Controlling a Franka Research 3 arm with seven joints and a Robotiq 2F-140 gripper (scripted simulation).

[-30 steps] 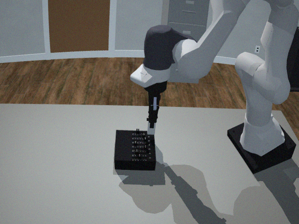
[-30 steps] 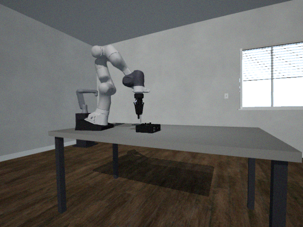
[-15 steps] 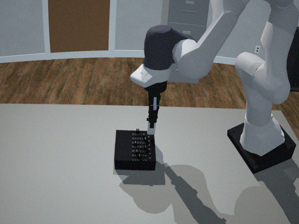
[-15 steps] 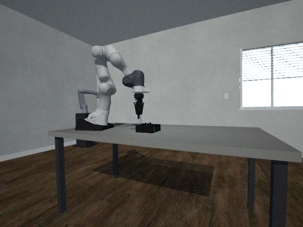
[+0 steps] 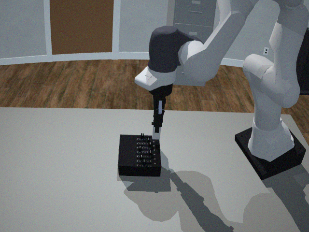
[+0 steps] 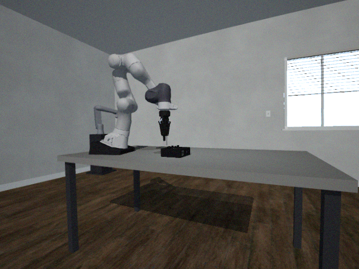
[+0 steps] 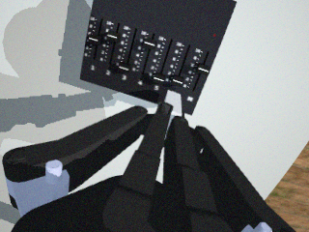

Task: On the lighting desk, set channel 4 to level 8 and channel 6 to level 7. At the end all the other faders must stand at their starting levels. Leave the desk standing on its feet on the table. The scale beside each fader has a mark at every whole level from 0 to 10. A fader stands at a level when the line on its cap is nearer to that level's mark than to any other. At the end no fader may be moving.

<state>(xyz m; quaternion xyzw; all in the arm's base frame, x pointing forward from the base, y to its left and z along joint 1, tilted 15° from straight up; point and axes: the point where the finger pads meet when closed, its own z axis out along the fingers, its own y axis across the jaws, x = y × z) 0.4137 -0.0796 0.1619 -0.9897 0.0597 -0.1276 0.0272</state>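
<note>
The black lighting desk (image 5: 139, 155) (image 7: 147, 58) stands flat on the grey table, with a row of several faders across its top. It also shows in the exterior view (image 6: 175, 151) and fills the top of the wrist view (image 7: 154, 35). My gripper (image 5: 156, 136) is shut and empty, pointing straight down. Its pale fingertips hang just above the desk's edge nearest the robot base, at the far end of the fader row. In the wrist view the gripper tips (image 7: 166, 104) sit just below the faders' lower ends, near the row's right side. The fader levels differ, as the wrist view shows.
The robot base (image 5: 270, 152) stands on the table to the right of the desk. The arm's shadow falls across the table in front of the desk. A wooden floor and a filing cabinet (image 5: 193, 18) lie beyond the table's far edge.
</note>
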